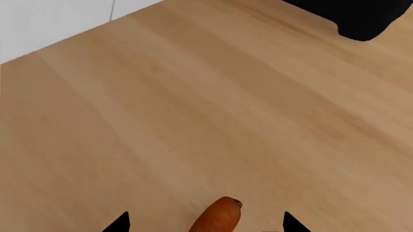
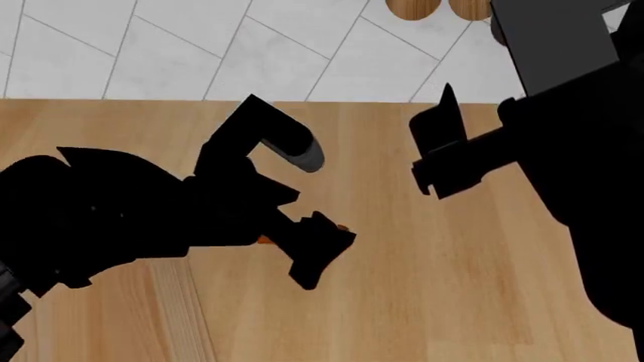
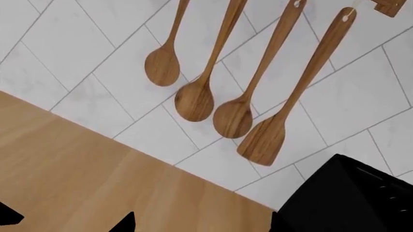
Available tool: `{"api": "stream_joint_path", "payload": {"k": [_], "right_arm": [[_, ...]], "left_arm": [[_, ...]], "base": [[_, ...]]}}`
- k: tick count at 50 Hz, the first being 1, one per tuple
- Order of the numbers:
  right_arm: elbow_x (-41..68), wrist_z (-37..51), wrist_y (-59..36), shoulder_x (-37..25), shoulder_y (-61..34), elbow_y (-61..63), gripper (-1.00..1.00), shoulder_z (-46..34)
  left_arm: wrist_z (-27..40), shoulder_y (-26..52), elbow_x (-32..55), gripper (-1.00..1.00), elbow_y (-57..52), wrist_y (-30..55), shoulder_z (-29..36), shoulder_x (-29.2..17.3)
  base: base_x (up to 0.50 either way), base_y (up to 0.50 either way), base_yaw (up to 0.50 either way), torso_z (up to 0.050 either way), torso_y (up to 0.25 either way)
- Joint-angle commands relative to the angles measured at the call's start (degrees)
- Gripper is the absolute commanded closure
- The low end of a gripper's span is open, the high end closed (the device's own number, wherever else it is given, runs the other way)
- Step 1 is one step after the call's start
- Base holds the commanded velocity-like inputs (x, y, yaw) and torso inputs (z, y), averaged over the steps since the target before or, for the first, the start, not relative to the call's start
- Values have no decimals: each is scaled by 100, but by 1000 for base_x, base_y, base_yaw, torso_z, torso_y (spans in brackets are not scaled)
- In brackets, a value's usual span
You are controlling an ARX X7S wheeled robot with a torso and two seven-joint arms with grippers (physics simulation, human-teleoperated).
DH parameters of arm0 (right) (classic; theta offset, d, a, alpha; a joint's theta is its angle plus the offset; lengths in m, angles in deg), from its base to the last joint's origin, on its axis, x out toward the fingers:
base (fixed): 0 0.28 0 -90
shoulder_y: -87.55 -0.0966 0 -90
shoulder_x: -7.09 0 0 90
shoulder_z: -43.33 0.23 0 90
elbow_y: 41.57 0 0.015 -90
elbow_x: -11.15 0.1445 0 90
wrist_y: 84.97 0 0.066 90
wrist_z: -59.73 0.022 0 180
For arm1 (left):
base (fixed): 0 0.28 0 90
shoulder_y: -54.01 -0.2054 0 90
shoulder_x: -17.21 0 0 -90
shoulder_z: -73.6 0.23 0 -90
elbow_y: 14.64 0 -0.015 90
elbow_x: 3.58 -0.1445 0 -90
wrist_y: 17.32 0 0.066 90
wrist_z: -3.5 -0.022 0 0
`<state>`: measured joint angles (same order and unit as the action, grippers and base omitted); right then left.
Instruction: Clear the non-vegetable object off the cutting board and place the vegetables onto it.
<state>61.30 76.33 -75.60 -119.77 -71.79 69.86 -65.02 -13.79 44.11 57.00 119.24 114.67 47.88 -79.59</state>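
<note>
The orange carrot [image 1: 219, 218] lies on the wooden counter [image 1: 193, 106], between the two fingertips of my left gripper [image 1: 205, 225]. The jaws stand wide apart and neither touches it. In the head view the left gripper [image 2: 320, 245] is low over the counter, and only slivers of the carrot [image 2: 264, 240] show past it. My right gripper [image 2: 443, 143] is raised near the back wall. Its jaws are apart with nothing between them in the right wrist view [image 3: 203, 227]. The cheese wedge and the chili pepper are out of view. I cannot clearly make out the cutting board.
Wooden spoons [image 3: 193, 96] hang on the white tiled wall behind the counter. A black appliance [image 3: 348, 198] stands at the back right; the black block in the left wrist view [image 1: 361, 19] may be the same. A paler wood strip [image 2: 181, 309] runs at the near left.
</note>
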Motion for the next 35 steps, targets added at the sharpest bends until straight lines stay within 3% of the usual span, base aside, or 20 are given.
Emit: {"api": "stream_joint_path", "payload": {"k": [1, 16, 24, 25, 30, 35], "right_arm": [[85, 78, 32, -12, 64, 17, -100, 25], [114, 85, 103, -6, -41, -68, -100, -63], [187, 126, 52, -45, -91, -59, -100, -43], [190, 130, 61, -43, -85, -58, -100, -41], [235, 184, 72, -55, -20, -22, -100, -5], [303, 237, 43, -70, 3, 29, -100, 52]], "left_arm": [[-122, -203, -105, -100, 500, -257, 56, 232], [-291, -413, -170, -100, 1129, -503, 136, 552], [-321, -466, 24, -100, 1603, -673, 536, 675], [-342, -479, 69, 100, 1602, -676, 603, 673], [-228, -420, 155, 100, 1391, -575, 667, 576], [128, -320, 361, 100, 511, -259, 570, 251]], "base": [[0, 0, 0, 0, 0], [0, 0, 0, 0, 0], [1, -2, -3, -1, 0], [0, 0, -3, 0, 0], [0, -1, 0, -2, 0], [0, -1, 0, 0, 0]]}}
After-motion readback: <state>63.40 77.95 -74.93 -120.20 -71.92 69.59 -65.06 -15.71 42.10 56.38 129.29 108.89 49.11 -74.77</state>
